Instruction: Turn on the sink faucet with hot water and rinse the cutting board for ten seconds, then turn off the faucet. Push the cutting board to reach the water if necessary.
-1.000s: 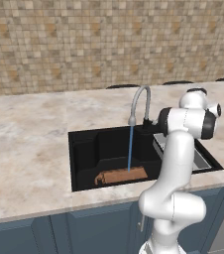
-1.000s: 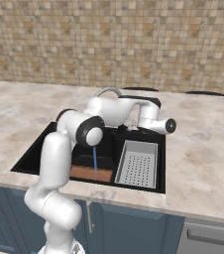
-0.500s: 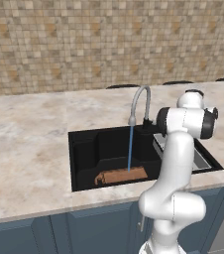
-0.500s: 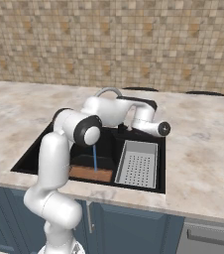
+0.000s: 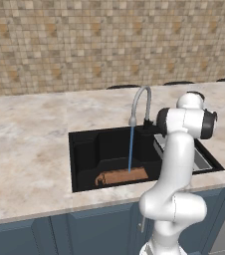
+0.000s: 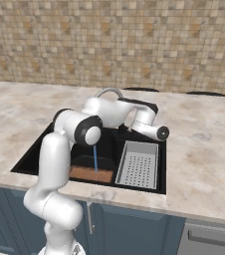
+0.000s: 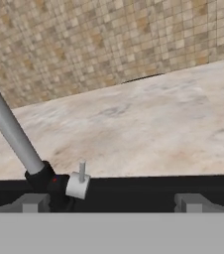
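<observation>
Left base view: the tap point(image 5: 143, 102) arches up from the back rim of the sink point(image 5: 84, 154), its spout pointing down over the basin. A thin blue stream of water point(image 5: 130, 148) falls straight from the spout onto the cutting board point(image 5: 122, 176), which lies flat along the front of the basin floor. The white arm rises at the front right and bends toward the tap's base; the hand itself is hidden behind the arm's upper joint here. The board lies below the arm's elbow and to its left, well apart from it.

Right base view: the arm reaches across the sink point(image 6: 37, 149) toward its back edge, the wrist ending just beside the tap's point(image 6: 108, 91) foot. A grey perforated tray point(image 6: 138, 164) sits in the right part of the basin, below the wrist. The water point(image 6: 95, 157) lands on the board point(image 6: 90, 174), which lies left of the tray, lower than the hand and nearer the front wall.

Hand view: the gripper point(image 7: 111, 203) has its fingers point(image 7: 31, 203) spread wide, nothing between them. The tap's grey stem point(image 7: 10, 129) slants up at the left; its dark base and small lever point(image 7: 78, 183) stand just above the left finger, close in front of it. Counter point(image 7: 148, 124) and tiled wall lie beyond.
</observation>
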Controlling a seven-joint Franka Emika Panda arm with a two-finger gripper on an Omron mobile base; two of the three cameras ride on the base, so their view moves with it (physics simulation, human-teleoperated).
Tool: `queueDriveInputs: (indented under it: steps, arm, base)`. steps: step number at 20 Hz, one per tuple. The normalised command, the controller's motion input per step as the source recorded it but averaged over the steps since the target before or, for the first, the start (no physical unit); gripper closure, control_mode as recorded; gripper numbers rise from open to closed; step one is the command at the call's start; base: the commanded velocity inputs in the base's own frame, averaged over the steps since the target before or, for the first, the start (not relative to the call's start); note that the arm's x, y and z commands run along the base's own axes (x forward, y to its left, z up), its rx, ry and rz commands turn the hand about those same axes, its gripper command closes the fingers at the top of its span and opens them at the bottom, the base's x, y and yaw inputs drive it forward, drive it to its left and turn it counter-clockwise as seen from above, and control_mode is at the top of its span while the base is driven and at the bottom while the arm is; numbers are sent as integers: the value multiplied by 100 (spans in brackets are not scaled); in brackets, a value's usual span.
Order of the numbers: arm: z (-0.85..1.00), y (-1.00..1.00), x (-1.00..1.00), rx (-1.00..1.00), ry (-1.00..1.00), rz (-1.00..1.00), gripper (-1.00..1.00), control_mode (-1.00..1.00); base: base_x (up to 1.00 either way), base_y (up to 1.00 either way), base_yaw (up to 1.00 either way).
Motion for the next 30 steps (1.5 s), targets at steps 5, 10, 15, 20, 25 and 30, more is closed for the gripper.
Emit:
queueDriveInputs:
  steps: [5, 10, 15, 20, 25, 30]
  arm:
    - [-7, 0, 8, 0, -5, 0, -100, -100]
    - [-9, -5, 5, 0, -1, -1, -100, -100]
    - [-3, -2, 14, 0, 0, -2, -100, -100]
    - [-2, 0, 20, 0, 0, -4, -100, -100]
    - [-2, 0, 14, 0, 0, -1, -100, -100]
    - [-2, 0, 0, 0, 0, 0, -100, -100]
  base:
    - [0, 0, 0]
    - [0, 0, 0]
    - [0, 0, 0]
    - [0, 0, 0]
    - [0, 0, 0]
    - [0, 0, 0]
